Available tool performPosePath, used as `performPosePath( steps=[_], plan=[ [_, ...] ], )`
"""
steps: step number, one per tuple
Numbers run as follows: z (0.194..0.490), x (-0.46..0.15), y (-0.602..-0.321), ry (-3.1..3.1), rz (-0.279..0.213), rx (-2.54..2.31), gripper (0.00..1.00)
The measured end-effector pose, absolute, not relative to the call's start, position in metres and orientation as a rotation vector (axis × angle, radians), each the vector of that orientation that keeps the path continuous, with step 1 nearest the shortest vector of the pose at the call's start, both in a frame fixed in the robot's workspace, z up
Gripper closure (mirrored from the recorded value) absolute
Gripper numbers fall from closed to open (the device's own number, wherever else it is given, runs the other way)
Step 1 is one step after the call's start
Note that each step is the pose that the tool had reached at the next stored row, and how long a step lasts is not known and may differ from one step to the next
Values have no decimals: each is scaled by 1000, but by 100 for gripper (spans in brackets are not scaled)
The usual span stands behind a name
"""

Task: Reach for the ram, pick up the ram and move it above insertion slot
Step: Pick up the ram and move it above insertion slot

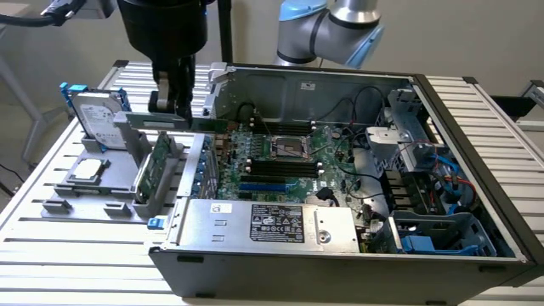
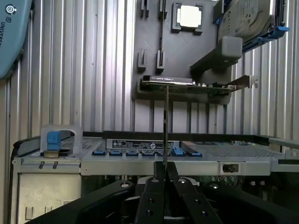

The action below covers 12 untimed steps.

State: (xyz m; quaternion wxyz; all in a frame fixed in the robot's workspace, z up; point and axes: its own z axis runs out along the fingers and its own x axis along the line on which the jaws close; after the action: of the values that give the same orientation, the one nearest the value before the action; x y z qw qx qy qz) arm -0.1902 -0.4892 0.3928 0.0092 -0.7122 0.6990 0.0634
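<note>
Arm's upper links are cut off at the top edge in the exterior view, and the ram (image 1: 162, 118) is partly covered there by the gripper (image 1: 170, 107); the far end of the stick reaches toward the case wall. In the wrist view the ram (image 2: 166, 126) shows edge-on, just a thin vertical line, so chips can't be made out. Jaws are pinched on the ram, one finger each side, holding it in the air above the grey parts holder (image 1: 93, 191), just beside the open PC case (image 1: 340, 255) on the exterior view's left. Under and near it in the holder: green expansion card (image 1: 151, 171) w/ metal bracket standing upright in its groove, silver hard drive (image 1: 95, 118) w/ blue rails upright at the back, CPU chip (image 1: 86, 169) lying flat in its recess. In the case: motherboard (image 1: 281, 159) w/ dark memory slots (image 1: 285, 167), CPU socket, PSU (image 1: 272, 223) along the near wall, loose cables and blue drive bays on the exterior view's right. All sits on a slatted metal table (image 1: 76, 255).
</note>
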Motion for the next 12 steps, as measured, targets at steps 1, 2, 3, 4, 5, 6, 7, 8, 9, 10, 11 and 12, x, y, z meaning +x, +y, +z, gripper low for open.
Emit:
performPosePath(
  steps=[1,2,3,4,5,6,7,8,9,10,11,12],
  plan=[
    [393,-186,-489,2180,201,-2225,86],
    [393,-182,-489,2178,203,-2225,86],
    [393,-177,-489,2175,206,-2225,86],
    [393,-173,-489,2173,208,-2225,86],
    [393,-169,-489,2170,211,-2225,86],
    [393,-165,-489,2168,213,-2224,86],
    [393,-161,-489,2165,216,-2224,86],
    [393,-156,-489,2162,218,-2225,86],
    [393,-152,-489,2160,221,-2224,86],
    [393,-148,-489,2157,223,-2224,86],
    [393,-144,-489,2155,226,-2224,86],
    [393,-139,-489,2152,228,-2224,86]
  ],
)
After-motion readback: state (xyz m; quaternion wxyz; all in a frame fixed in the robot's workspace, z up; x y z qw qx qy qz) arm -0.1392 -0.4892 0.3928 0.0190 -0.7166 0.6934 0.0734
